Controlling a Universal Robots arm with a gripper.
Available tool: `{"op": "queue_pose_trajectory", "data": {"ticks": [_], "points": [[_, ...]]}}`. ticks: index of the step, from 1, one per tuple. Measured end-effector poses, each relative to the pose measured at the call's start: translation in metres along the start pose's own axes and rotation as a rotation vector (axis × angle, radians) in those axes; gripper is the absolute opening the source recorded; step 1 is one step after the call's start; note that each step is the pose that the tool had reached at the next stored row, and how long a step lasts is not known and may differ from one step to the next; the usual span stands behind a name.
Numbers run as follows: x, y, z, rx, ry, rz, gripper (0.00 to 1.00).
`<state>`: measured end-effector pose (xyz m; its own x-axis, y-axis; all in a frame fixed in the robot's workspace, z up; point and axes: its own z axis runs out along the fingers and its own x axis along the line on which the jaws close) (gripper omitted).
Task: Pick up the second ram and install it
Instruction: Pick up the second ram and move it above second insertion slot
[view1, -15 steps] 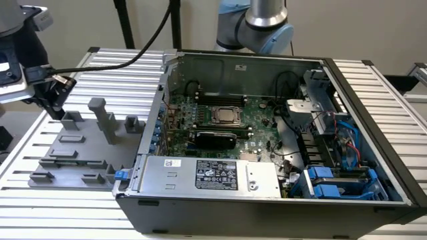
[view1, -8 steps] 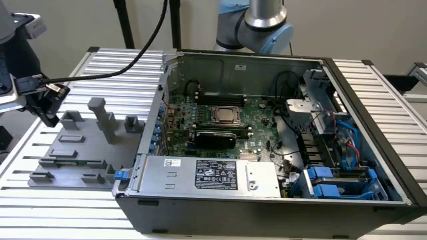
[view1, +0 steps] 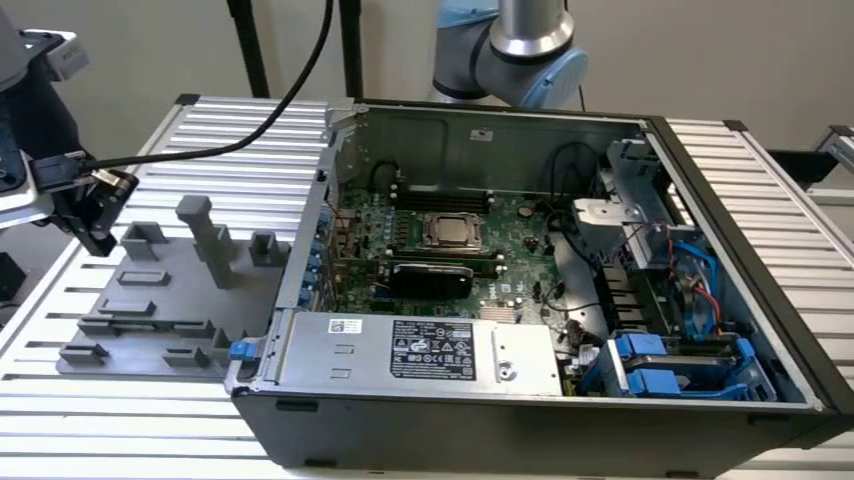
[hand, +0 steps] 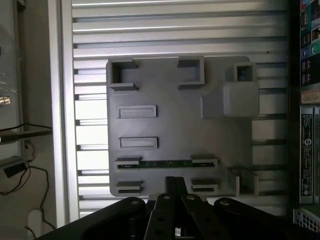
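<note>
Ram (hand: 165, 163): on edge in fixture (hand: 170, 125) slots, untouched; fixture at 9 o'clock of case (view1: 534, 430), exterior view.
Gripper (hand: 173, 183): near ram, jaws together, empty.
Risk: shut jaws striking ram edge; off-centre grip tilting it.

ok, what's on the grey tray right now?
One ram stick stands on edge between two brackets of the grey tray. The gripper covers part of the tray edge beneath it, so what sits there can't be seen.
</note>
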<state>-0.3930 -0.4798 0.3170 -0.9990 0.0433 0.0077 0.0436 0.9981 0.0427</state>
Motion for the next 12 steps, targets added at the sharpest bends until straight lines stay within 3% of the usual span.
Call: {"op": "queue_pose_trajectory", "data": {"ticks": [12], "points": [[0.0, 0.0, 0.0001, 0.0, -0.0008, -0.003, 0.0]]}}
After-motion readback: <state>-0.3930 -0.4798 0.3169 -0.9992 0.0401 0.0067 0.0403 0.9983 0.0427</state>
